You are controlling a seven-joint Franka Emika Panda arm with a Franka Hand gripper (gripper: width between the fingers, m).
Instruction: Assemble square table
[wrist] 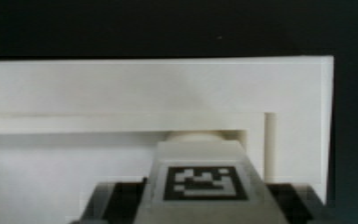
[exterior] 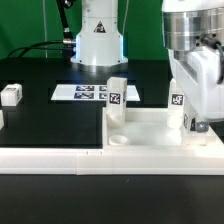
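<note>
We see the large white plastic square tray-like tabletop [exterior: 140, 135] lying on the black desk [exterior: 40, 75], pressed against the long white L-shaped rail [exterior: 60, 157] along its near edge. One small white tagged block leg [exterior: 116, 93] stands upright at the tabletop's far left corner. A second white tagged leg [exterior: 177, 104] is at the exterior view's right, over the tabletop's right side, beside the white robot gripper [exterior: 196, 124]. In the wrist view this leg [wrist: 204, 172] sits between the dark fingers [wrist: 115, 200], its tag facing the camera, so the fingers appear closed on it, though their tips are hidden. A third small white tagged block [exterior: 11, 95] rests on the desk, far left, well apart. The flat white marker board [exterior: 85, 92] lies behind the tabletop.
</note>
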